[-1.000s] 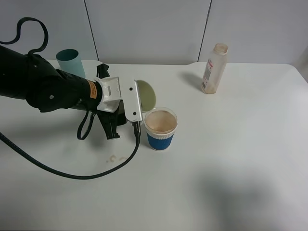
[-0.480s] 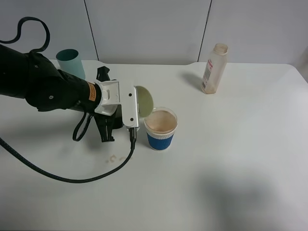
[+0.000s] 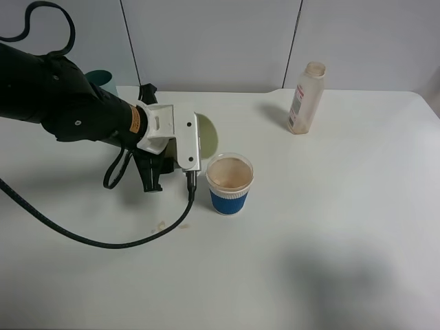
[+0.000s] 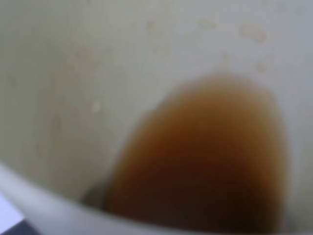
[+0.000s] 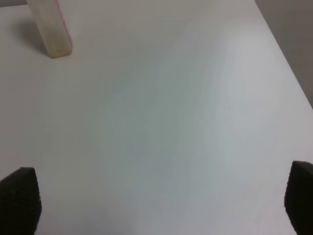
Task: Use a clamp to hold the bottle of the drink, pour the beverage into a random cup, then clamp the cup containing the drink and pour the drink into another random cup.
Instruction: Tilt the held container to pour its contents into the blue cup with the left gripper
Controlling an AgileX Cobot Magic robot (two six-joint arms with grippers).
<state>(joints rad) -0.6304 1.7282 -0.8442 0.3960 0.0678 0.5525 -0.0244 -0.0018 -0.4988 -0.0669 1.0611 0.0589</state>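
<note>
My left gripper (image 3: 198,141) is shut on a pale green cup (image 3: 207,135), held tilted just left of and above a blue paper cup (image 3: 229,184) that holds light brown drink. The left wrist view looks into the green cup (image 4: 73,88), where brown drink (image 4: 205,161) pools against its wall. The drink bottle (image 3: 306,98) stands uncapped at the back right and also shows in the right wrist view (image 5: 50,28). My right gripper (image 5: 161,205) is open and empty over bare table; it is out of the high view.
A teal cup (image 3: 104,73) at the back left is mostly hidden behind the left arm. A few spilled drops (image 3: 162,223) lie on the white table (image 3: 330,206) under the arm's black cable (image 3: 103,242).
The left arm has tilted a little, keeping the green cup close to the blue cup's rim. The teal cup is now mostly covered by the arm.
</note>
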